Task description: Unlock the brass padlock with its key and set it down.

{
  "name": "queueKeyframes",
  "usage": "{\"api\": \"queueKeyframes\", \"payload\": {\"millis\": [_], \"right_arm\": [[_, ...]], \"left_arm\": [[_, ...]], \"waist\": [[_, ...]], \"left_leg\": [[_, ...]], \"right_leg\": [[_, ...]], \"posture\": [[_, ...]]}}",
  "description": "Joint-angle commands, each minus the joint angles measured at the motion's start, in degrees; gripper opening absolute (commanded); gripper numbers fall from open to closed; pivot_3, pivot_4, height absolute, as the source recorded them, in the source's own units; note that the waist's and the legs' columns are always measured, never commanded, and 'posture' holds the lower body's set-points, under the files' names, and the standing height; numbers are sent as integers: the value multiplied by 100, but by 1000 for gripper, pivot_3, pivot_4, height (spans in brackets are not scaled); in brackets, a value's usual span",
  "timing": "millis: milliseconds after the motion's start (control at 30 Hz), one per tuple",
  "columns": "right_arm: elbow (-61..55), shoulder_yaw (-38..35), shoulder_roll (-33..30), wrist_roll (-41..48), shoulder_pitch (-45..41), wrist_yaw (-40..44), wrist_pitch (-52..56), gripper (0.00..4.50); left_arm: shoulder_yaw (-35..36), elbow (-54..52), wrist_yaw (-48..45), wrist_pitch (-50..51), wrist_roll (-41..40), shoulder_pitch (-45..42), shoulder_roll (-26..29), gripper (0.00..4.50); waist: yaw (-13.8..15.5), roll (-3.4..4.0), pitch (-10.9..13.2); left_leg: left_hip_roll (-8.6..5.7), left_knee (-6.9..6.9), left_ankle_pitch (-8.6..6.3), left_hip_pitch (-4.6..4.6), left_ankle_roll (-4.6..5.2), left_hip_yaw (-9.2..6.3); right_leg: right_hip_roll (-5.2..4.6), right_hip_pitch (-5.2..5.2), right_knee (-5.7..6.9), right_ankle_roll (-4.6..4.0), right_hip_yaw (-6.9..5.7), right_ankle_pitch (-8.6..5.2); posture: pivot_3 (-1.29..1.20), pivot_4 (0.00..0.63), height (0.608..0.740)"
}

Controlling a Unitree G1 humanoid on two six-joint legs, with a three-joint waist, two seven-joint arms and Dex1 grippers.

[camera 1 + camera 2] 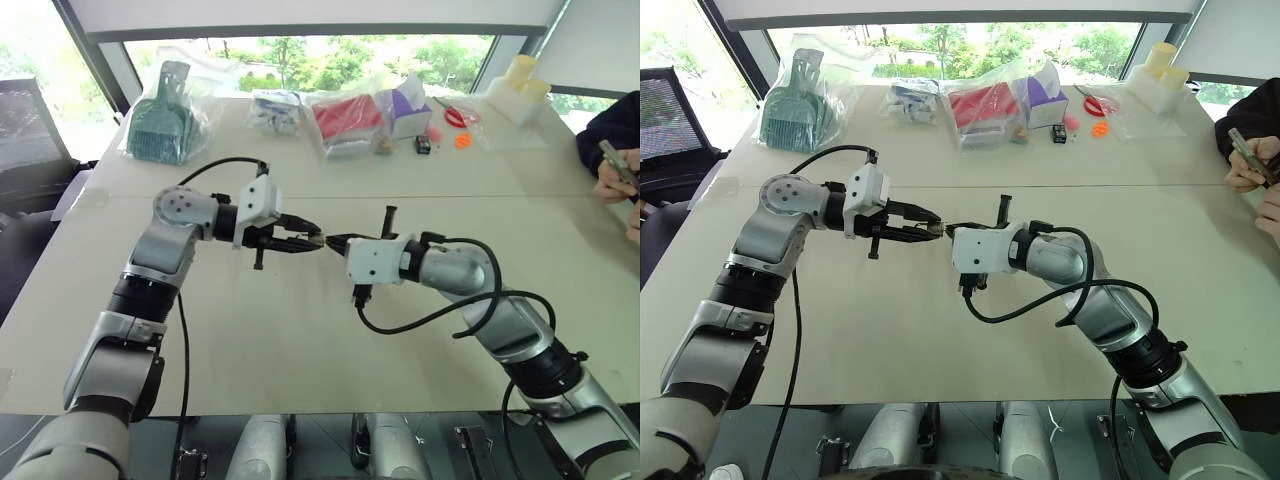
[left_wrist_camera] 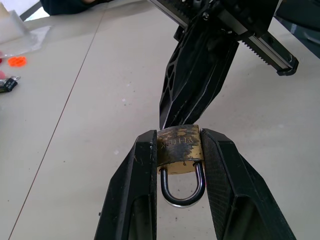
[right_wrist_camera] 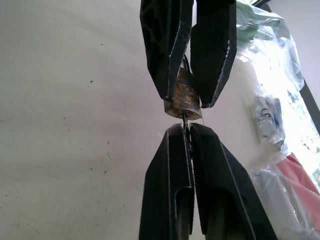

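Two grippers are meeting tip to tip above the middle of the pale table (image 1: 300, 380), with nothing under them but bare tabletop. From the left, the left gripper (image 2: 179, 150) is pointing toward the right and is clamping the brass padlock (image 2: 179, 150) by its narrow sides between its two black fingers (image 2: 137, 170), the silvery shackle loop lying back between the fingers toward the wrist and the worn, scratched brass body sitting at the very fingertips. From the right, the right gripper (image 3: 186, 131) is reaching in toward it with its fingers pressed together on the key (image 3: 185, 121), a thin silvery sliver that is showing only in the short gap between the two sets of fingertips and is running up to the bottom end of the padlock; how far the key is seated in the lock I cannot tell. Both the padlock and the key are being held in the air, well above the table surface. Along the far edge of the table, several clear plastic bags are lying in a row, one holding a green comb-like item (image 1: 160, 120), another holding something red (image 1: 348, 118), with a purple-and-white box (image 1: 408, 108), a small dark object (image 1: 423, 146) and some orange pieces (image 1: 462, 140) beside them. At the right edge, a person's hands (image 1: 618, 180) are holding a small object over the table.
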Motion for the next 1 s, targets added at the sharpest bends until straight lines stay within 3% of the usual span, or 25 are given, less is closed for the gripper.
{"api": "queueKeyframes", "payload": {"millis": [33,400,533,633,767,867,1000], "right_arm": [[-110,-182,65,21,-117,66,-54,47],[-421,-513,253,1135,-256,936,1426,47],[-368,-568,249,1226,-438,1023,1591,47],[-266,-516,150,819,-507,819,1036,47],[133,-312,-245,-154,-363,310,-666,47],[463,-343,-477,-657,-218,-178,-1745,988],[904,-439,-667,-1144,-189,-813,-2955,3066]], "left_arm": [[106,-169,23,-179,-39,-80,-12,689],[61,-5,118,-1968,383,-130,-94,689],[53,119,150,-2169,425,-194,-133,689],[117,182,164,-1726,298,-217,-134,689],[255,222,118,-770,-32,-295,-79,689],[266,237,-82,-448,-162,-349,33,689],[307,196,-266,-49,-372,-441,79,689]], "waist": [[0,0,0],[6,0,0],[5,0,0],[5,0,0],[0,0,0],[-12,0,0],[-50,0,0]], "left_leg": [[0,0,0,0,0,0],[0,1,0,0,0,0],[0,0,0,1,0,0],[0,0,0,1,0,2],[-1,0,0,1,0,1],[-1,0,0,1,0,2],[-1,0,1,1,-2,4]], "right_leg": [[0,0,0,0,0,0],[0,1,0,-1,0,1],[0,0,2,-1,0,1],[0,0,2,0,0,1],[0,0,1,2,0,0],[0,0,1,4,0,-1],[0,-1,3,4,0,-1]], "posture": [[0,150,740],[0,150,740],[0,150,740],[0,150,740],[0,150,740],[0,150,740],[0,150,740]]}}
